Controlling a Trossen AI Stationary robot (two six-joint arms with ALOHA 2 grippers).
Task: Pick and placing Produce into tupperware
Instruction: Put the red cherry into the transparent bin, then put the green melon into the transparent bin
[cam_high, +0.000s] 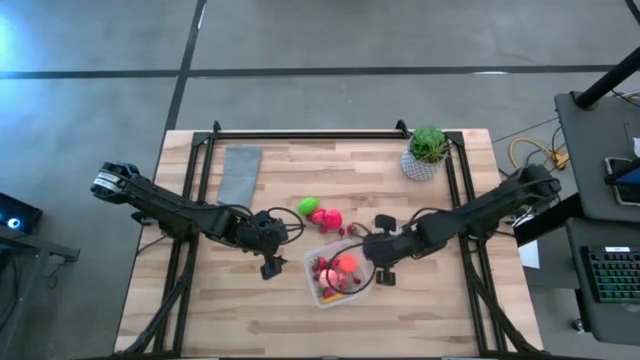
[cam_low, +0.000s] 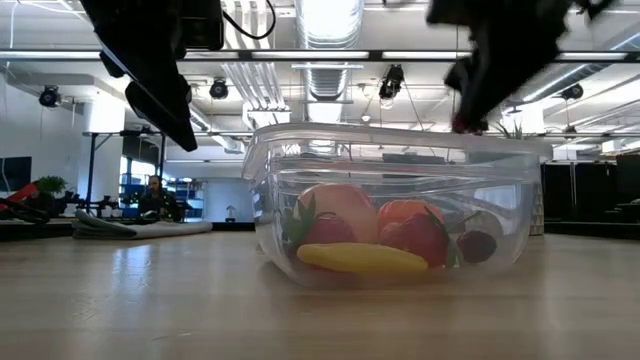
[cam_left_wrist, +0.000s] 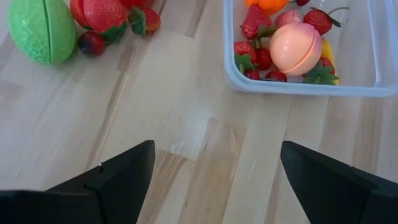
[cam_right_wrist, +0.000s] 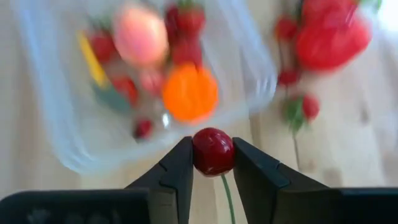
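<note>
The clear tupperware (cam_high: 322, 290) stands on the wooden table and holds a peach (cam_left_wrist: 295, 48), an orange piece (cam_right_wrist: 189, 92), a yellow piece (cam_low: 362, 259) and several red berries. A green piece (cam_high: 308, 206) and pink-red pieces (cam_high: 326, 217) lie on the table beyond it, with a few berries. My right gripper (cam_right_wrist: 213, 163) is by the tupperware's right rim, shut on a red cherry (cam_right_wrist: 213, 151). My left gripper (cam_left_wrist: 211, 168) is open and empty over bare wood left of the tupperware. My right gripper pinches the round red cherry by its two sides (cam_right_wrist: 198, 152) between its two fingers, at their free ends. Its green stem (cam_right_wrist: 226, 193) trails back between the fingers. The cherry is lifted clear, beside the tupperware's rim.
A potted green plant (cam_high: 426, 152) in a white pot stands at the far right, and a flat grey cloth (cam_high: 240, 172) lies at the far left. Black frame rails run along the table's left, right and far edges. Bare wood lies along the near edge.
</note>
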